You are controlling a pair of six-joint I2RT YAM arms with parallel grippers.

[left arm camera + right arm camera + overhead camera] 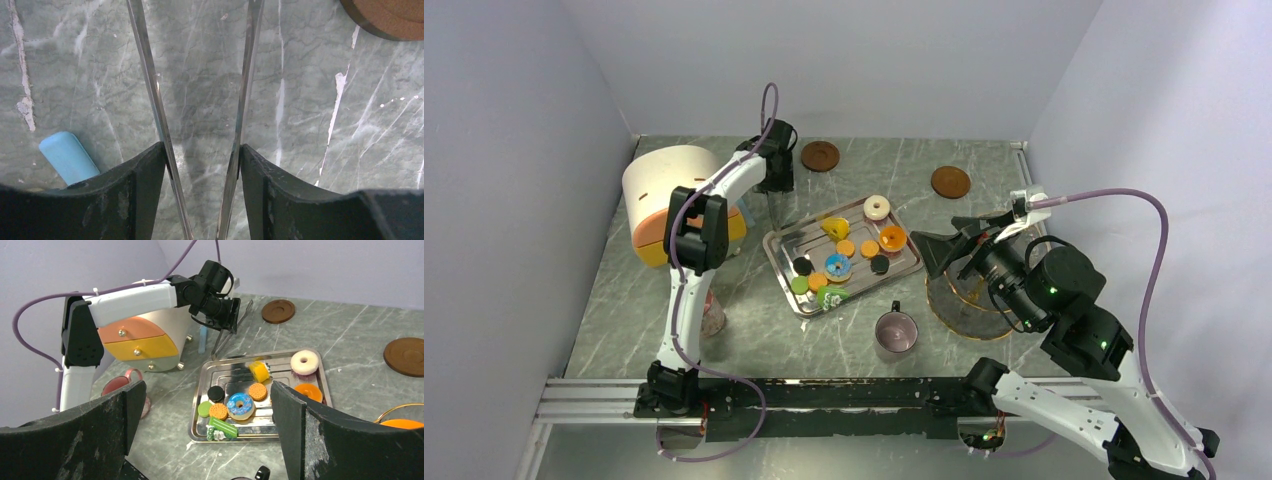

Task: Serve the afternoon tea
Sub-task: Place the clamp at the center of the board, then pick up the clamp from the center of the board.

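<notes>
Top view with both wrist views. The left gripper [776, 188] reaches to the far part of the table [764, 335], between the white drawer unit [674, 195] and the steel tray [789, 245]. Its fingers [135, 200] press from outside on the two arms of a pair of metal tongs [154, 95], whose blades splay apart over bare marble. A brown coaster [395, 17] lies on the table nearby. The right gripper [207, 390] hangs over the table's right side, jaws spread wide and empty. Most of the treats [846, 247] lie in the tray, among them a cream ring [877, 207] at its far corner and a blue doughnut [838, 266] near its middle. The mug [895, 333] stands upright on the table, just on the near side of the tray, with its handle turned toward the tray.
</notes>
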